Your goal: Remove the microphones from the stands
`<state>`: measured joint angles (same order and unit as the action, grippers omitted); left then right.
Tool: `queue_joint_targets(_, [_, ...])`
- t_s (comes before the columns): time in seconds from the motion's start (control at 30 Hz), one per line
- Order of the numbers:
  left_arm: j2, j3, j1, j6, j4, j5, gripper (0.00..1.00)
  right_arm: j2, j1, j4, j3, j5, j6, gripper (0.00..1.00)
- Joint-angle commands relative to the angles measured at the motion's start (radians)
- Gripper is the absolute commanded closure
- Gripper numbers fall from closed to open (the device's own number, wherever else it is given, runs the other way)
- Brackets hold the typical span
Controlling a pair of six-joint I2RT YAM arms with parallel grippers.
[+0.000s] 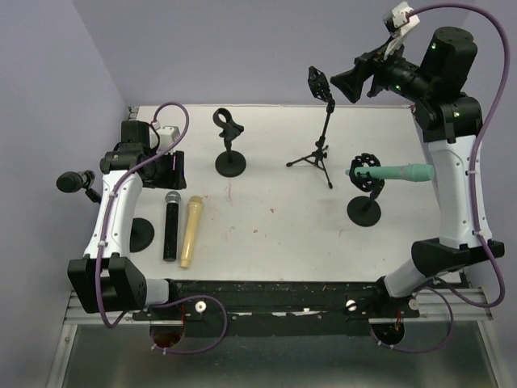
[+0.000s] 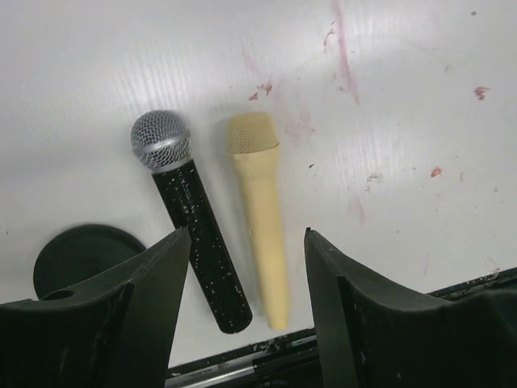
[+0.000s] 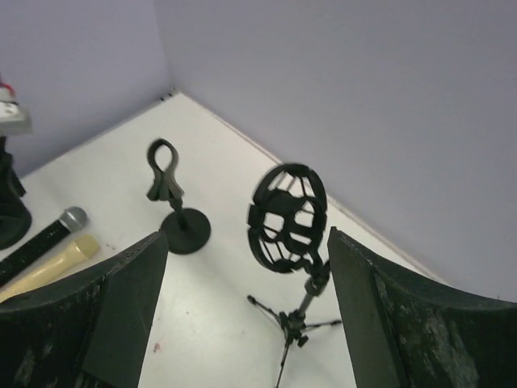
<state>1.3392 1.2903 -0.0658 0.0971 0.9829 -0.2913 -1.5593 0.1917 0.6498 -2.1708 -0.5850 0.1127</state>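
A teal microphone (image 1: 397, 172) lies level in the shock-mount ring of a round-based stand (image 1: 365, 212) at the right. A small black microphone (image 1: 71, 182) sits on another stand (image 1: 137, 233) at the far left edge. My right gripper (image 1: 349, 83) (image 3: 246, 236) is raised high at the back, open and empty. It looks down on an empty tripod stand (image 3: 289, 220). My left gripper (image 1: 172, 170) (image 2: 246, 236) hovers open over a black microphone (image 2: 192, 218) and a cream microphone (image 2: 262, 218), both lying loose on the table.
An empty clip stand (image 1: 230, 145) (image 3: 171, 198) stands at the back middle. The tripod stand (image 1: 321, 121) spreads its legs just left of the teal microphone's stand. The left stand's round base (image 2: 77, 255) lies close to my left finger. Purple walls enclose the back and left.
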Motion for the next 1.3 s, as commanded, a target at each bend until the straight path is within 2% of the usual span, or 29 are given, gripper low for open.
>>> queue_joint_targets(0.0, [-0.093,-0.003,0.037,0.012,-0.105,-0.190,0.33,-0.074,-0.072,0.166,0.012,0.064,0.070,0.14])
queue_joint_targets(0.1, [-0.144,-0.023,0.063,0.023,-0.148,-0.273,0.32,-0.084,-0.138,0.194,0.074,-0.031,0.186,0.11])
queue_joint_targets(0.23, [-0.190,-0.029,0.103,0.006,-0.177,-0.336,0.32,-0.122,-0.254,0.258,0.118,-0.264,0.362,0.07])
queue_joint_targets(0.37, [-0.196,0.004,0.113,0.021,-0.144,-0.469,0.32,-0.146,-0.273,0.278,0.181,-0.393,0.583,0.03])
queue_joint_targets(0.5, [-0.193,0.040,0.135,0.036,-0.102,-0.528,0.32,-0.154,-0.271,0.072,0.279,-0.441,0.532,0.02])
queue_joint_targets(0.7, [-0.207,0.063,0.159,-0.028,-0.108,-0.511,0.32,-0.251,-0.252,-0.090,0.266,-0.507,0.453,0.04])
queue_joint_targets(0.83, [-0.184,0.122,0.159,-0.082,-0.105,-0.554,0.32,-0.281,-0.216,-0.177,0.270,-0.503,0.432,0.05])
queue_joint_targets(1.0, [-0.163,0.165,0.159,-0.062,-0.102,-0.534,0.32,-0.324,-0.172,-0.200,0.252,-0.506,0.426,0.06])
queue_joint_targets(1.13, [-0.147,0.175,0.161,-0.060,-0.107,-0.537,0.32,-0.335,-0.156,-0.245,0.266,-0.504,0.395,0.11])
queue_joint_targets(1.27, [-0.138,0.184,0.170,-0.054,-0.110,-0.528,0.32,-0.357,-0.155,-0.245,0.247,-0.501,0.374,0.31])
